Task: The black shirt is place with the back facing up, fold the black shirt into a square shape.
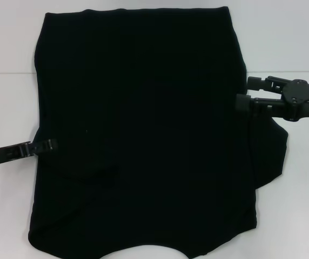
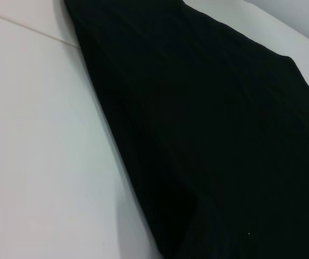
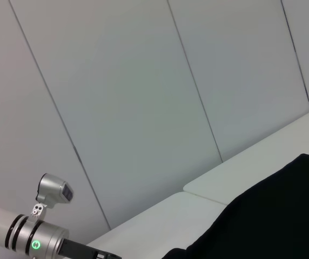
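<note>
Shirt: the black shirt (image 1: pixel 143 129) lies flat on the white table (image 1: pixel 8 108), plain black side up, no print showing.
Long axis: runs near to far; the straight edge is at the far side, and the near edge curves inward at its middle.
Folds: the left side looks folded in, with a diagonal crease low on the left; on the right a lobe of cloth juts out past the main body toward the near right.
Left gripper: the left gripper (image 1: pixel 49 144) reaches in from the left, low and slanting downward, its tip at the shirt's left edge about halfway down. Its jaws are apart; I cannot tell whether they touch the cloth.
Right gripper: the right gripper (image 1: pixel 243 94) comes in from the right, its tips over the shirt's right edge in the far half. Its jaws stand apart, one finger above the other, with no cloth seen between them.
Wrist views: the left wrist view shows the shirt's left edge lying on the table (image 2: pixel 35 162); the right wrist view shows a shirt corner (image 3: pixel 273 216), a panelled wall (image 3: pixel 143 97), and the other arm's silver link (image 3: pixel 30 232).
Open room: bare table shows left, right and far of the shirt; the near hem reaches the view's near edge.
</note>
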You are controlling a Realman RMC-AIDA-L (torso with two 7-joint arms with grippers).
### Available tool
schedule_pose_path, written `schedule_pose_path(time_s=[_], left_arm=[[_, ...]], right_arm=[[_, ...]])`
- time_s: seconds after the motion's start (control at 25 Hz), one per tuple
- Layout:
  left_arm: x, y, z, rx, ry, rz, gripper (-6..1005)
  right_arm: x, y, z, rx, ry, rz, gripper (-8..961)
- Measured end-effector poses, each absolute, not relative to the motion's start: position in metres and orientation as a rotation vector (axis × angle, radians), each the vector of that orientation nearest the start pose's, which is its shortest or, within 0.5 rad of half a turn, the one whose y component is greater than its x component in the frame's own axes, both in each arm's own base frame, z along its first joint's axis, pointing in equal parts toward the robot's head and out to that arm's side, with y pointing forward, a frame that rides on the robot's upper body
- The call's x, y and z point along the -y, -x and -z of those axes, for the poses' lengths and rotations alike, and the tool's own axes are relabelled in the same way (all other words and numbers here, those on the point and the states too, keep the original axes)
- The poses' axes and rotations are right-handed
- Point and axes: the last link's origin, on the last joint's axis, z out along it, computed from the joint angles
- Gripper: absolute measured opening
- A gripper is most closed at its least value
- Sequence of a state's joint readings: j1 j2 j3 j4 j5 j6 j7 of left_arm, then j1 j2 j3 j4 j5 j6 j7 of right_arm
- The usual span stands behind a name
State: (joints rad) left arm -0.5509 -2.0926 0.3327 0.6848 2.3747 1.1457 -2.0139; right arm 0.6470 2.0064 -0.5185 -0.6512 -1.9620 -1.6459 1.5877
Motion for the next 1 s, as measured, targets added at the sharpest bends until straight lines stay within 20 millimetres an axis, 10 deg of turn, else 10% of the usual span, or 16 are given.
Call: schedule_pose_path(time_s=[0.36,1.0], left_arm=[[-0.3564,0.355,-0.0366,1.513,1.927,0.47,852],[-0.3638,0.3493,-0.0362,1.493,1.945,0.458,134]], right_arm=[[-0.3676,-0.2329,-0.0546,-0.745,2.606,-0.937,944],[-0.3673,-0.2333,-0.0545,-0.746,2.606,-0.937,944]])
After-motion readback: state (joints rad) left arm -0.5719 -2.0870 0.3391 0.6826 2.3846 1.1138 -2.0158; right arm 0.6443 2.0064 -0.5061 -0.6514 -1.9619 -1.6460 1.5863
